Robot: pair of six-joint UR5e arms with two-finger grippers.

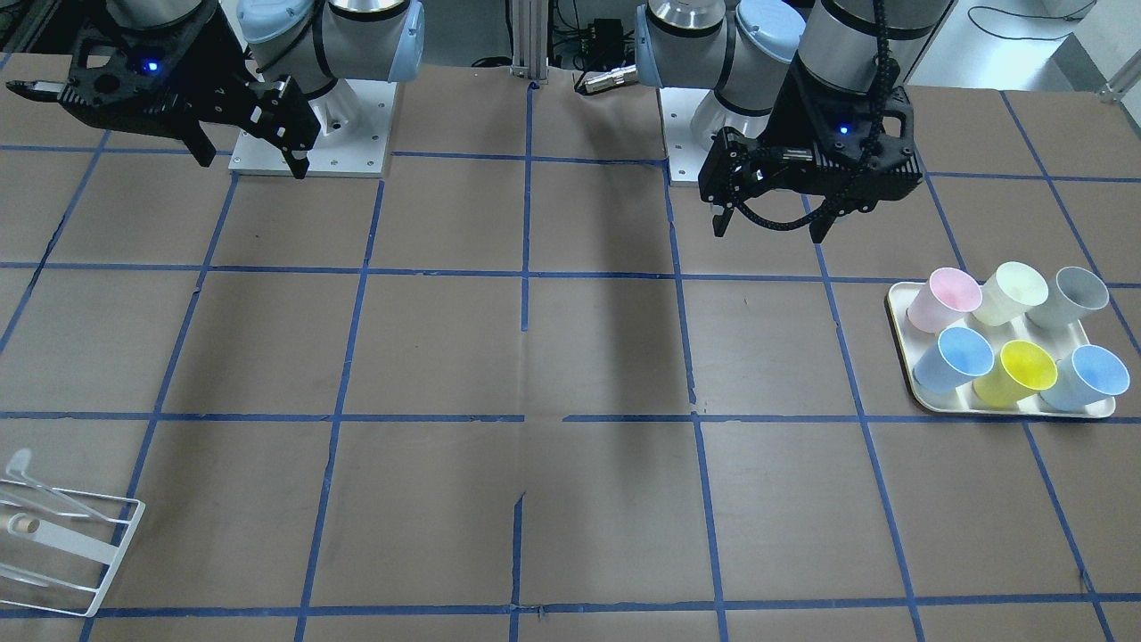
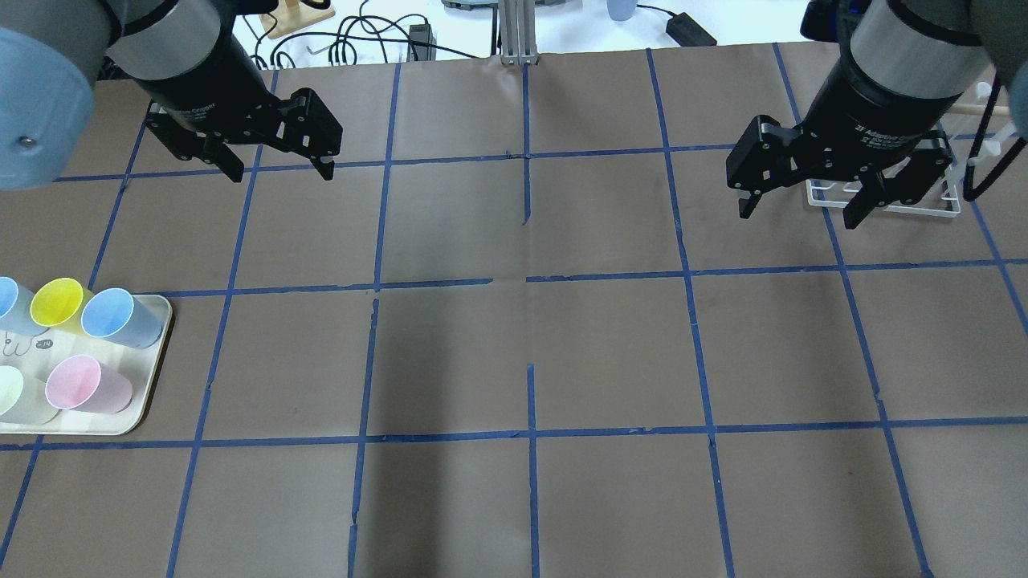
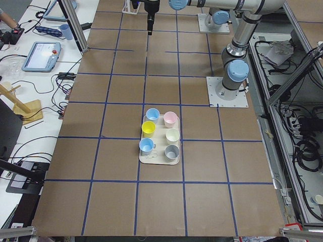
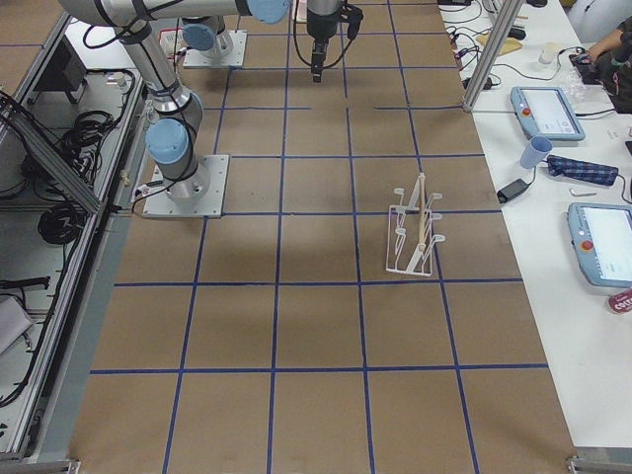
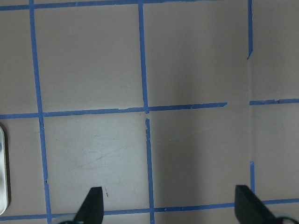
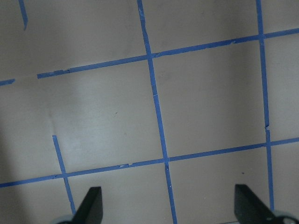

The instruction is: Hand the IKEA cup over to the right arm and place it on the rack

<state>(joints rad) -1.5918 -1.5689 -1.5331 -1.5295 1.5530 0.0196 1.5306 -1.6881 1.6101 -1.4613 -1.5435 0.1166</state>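
Jaws apart on left gripper [image 2: 281, 172] and right gripper [image 2: 797, 218]; left should straddle cup [image 2: 120, 317] at its 8 o'clock, missing yellow cup [image 2: 56, 305].

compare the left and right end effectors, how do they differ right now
The left end effector has a thick black braided cable running down to it; the right end effector has a black cable on its arm too. The left one is on the side of the table with the tray of cups; the right one is on the side with the rack. Both are open, empty and above the table.
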